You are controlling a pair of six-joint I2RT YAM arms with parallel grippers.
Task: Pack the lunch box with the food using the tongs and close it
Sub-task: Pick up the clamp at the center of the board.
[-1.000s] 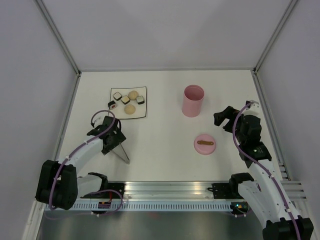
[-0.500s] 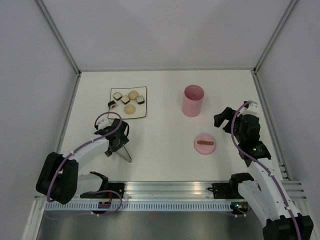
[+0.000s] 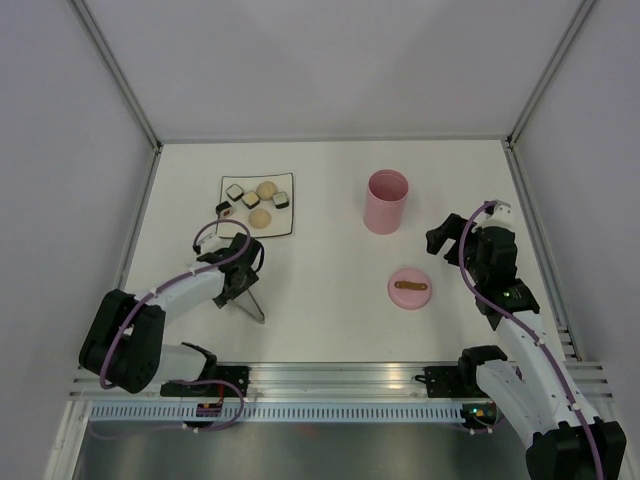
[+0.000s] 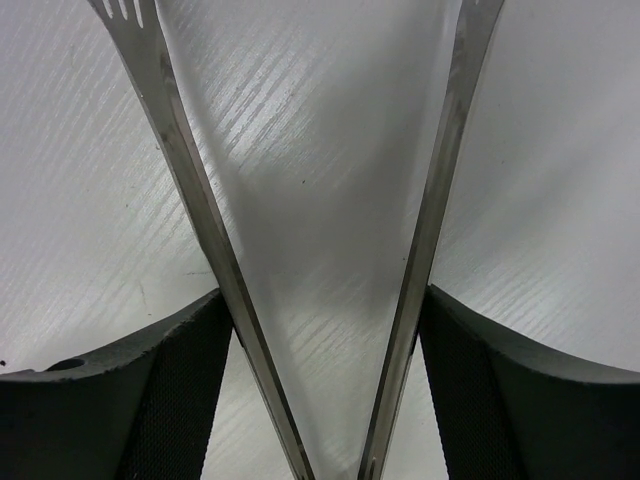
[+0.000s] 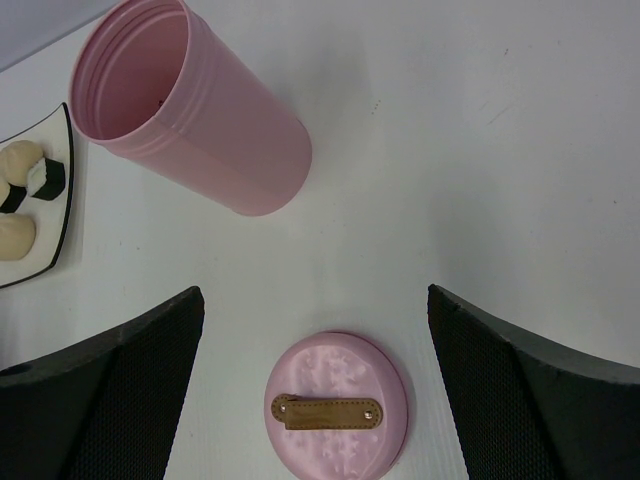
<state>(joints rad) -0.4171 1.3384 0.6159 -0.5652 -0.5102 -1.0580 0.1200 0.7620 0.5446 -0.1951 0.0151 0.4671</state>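
1. Lunch box (image 3: 386, 203) stands upright and lidless on the white table (image 3: 330, 320), right of centre and toward the back. The table is matte with a faint ribbed grain and fills the floor of a booth.
2. Pale grey walls (image 3: 330, 60) close in the back and both sides, with slim metal posts (image 3: 118, 75) running up the corners. A slotted aluminium rail (image 3: 340, 378) lines the near edge.
3. A plate (image 3: 283, 224), white and square with a black rim, lies back left, well apart from the lunch box.
4. The lunch box is a tall pink cylinder with ridged rings just below its open mouth.
5. Its lid (image 3: 410, 298), round and pink, lies flat on the table nearer than the lunch box, with a brown bar handle (image 3: 411, 286) across its top.
6. The right gripper (image 5: 313, 293) hovers to the right of the lid and lunch box, fingers spread wide and holding nothing.
7. The tongs (image 3: 252, 307), a silvery V, lie on the table on the near side of the plate. The left gripper (image 4: 320, 295) straddles them, its pads (image 4: 180, 380) against the outer sides of both arms, which stand splayed.
8. The food (image 3: 260, 217) is pale balls and dark-edged, white-centred cubes on the plate, with one dark piece at its left rim.
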